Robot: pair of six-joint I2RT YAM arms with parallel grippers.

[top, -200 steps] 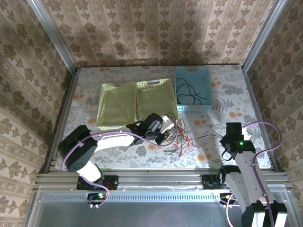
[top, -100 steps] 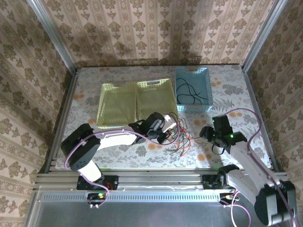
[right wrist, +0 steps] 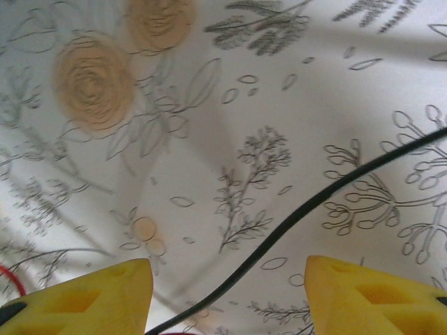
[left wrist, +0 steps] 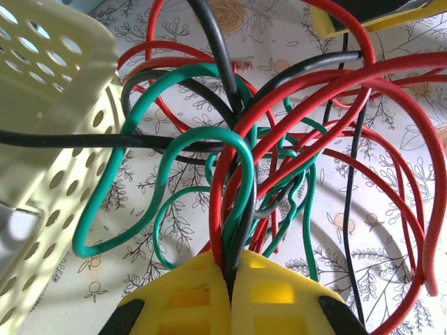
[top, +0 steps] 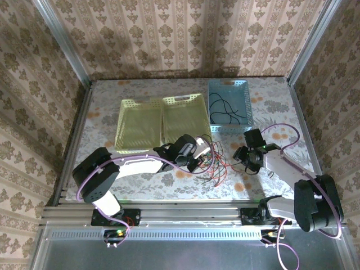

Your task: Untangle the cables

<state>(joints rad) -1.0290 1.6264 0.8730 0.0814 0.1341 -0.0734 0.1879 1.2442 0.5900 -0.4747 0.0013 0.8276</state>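
Tangled cables [left wrist: 234,223] tight between tips of left tool [left wrist: 230,273]

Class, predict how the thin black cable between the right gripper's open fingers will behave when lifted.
Probably floppy: the black cable lies flat in a loose curve on the table. Likely light, being so thin. Its thin round sheath may slip unless the right gripper pinches squarely.
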